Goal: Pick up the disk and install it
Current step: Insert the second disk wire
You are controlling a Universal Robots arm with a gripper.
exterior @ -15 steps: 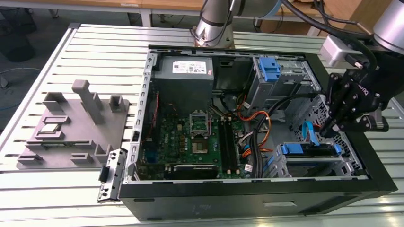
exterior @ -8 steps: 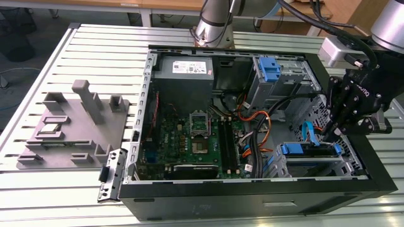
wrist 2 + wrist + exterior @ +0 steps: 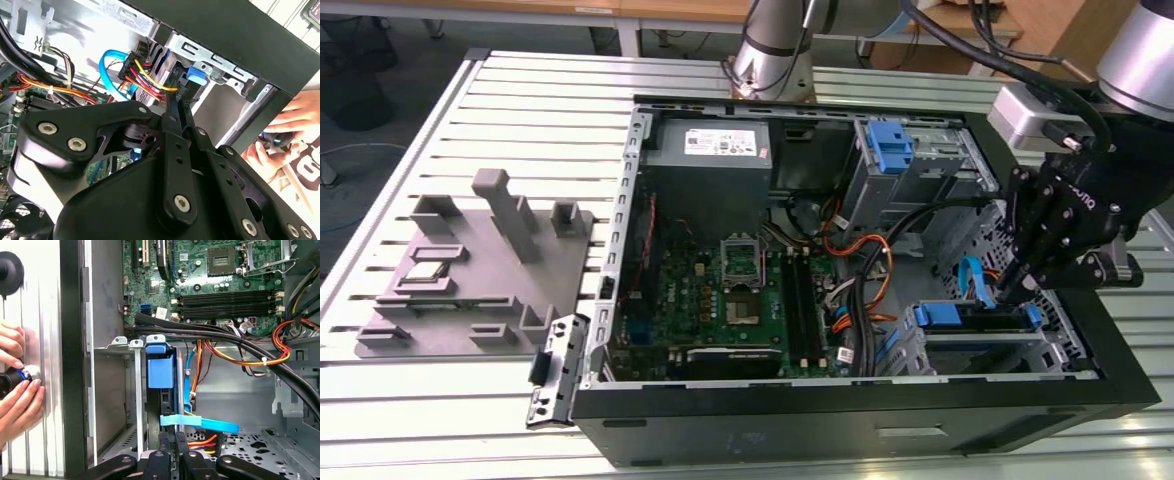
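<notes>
The disk [image 3: 971, 327] lies in the lower drive bay of the open computer case [image 3: 854, 420], at the exterior view's right, its blue side rail and tab [image 3: 938, 315] showing. In the first wrist view the disk [image 3: 167, 407] is seen edge-on behind its blue tab [image 3: 160, 367]. My gripper [image 3: 1022, 292] hangs just over the disk's outer end. Its black fingertips [image 3: 172, 440] stand close together, shut, right at that end, near the blue tab [image 3: 195, 77] in the second wrist view. I cannot tell whether they pinch any part of it.
A blue data cable [image 3: 200, 421] and orange-yellow power wires [image 3: 145, 75] run beside the bay. A grey power supply [image 3: 710, 145] and a bare blue bracket [image 3: 887, 145] sit at the case's back. A person's hands [image 3: 17, 390] rest outside the case wall. A grey fixture [image 3: 474, 270] stands at the exterior view's left.
</notes>
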